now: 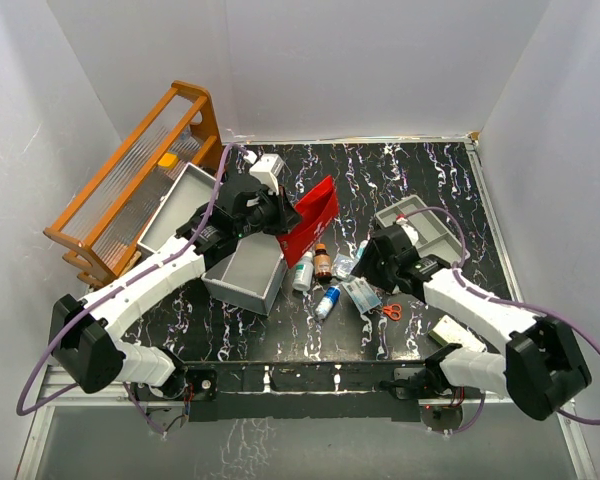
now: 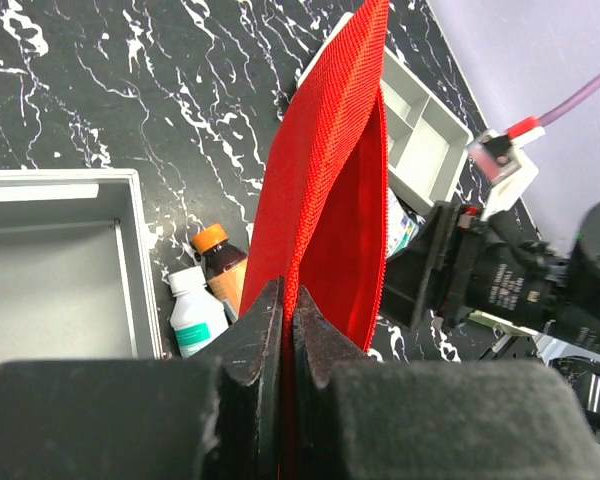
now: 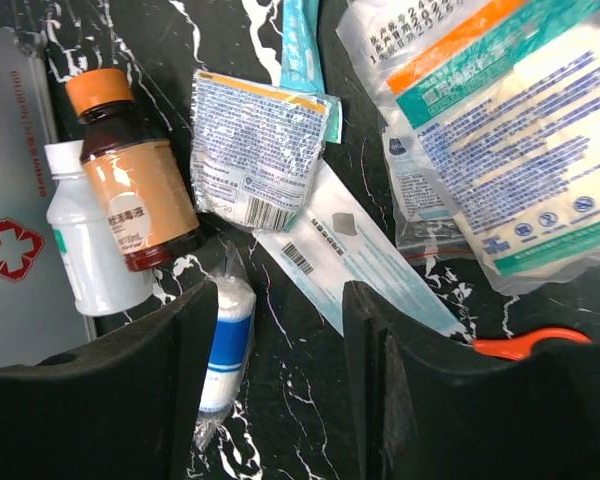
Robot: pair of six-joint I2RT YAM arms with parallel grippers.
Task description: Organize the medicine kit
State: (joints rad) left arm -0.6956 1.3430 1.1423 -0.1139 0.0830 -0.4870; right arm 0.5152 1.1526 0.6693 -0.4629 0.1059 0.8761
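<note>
Left end effector [image 2: 288, 315] pinching the edge of the red pouch [image 2: 325, 180]. The pouch is held up on edge over the worktop [image 2: 130, 80], between the grey box [image 2: 50, 250] and the compartment tray [image 2: 425, 140]. Right end effector [image 3: 280, 330] is spread, low over loose packets. Bandage roll [image 3: 225, 345] lies close by one finger, brown bottle [image 3: 135, 190] near.

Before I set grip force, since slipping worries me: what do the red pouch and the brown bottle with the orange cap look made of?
Red pouch: woven synthetic fabric, probably nylon. A fine matte weave shows, and it creases where the left gripper pinches it. Brown bottle: glossy translucent amber, glass or plastic, cannot tell which. Its tan label looks like paper.
</note>
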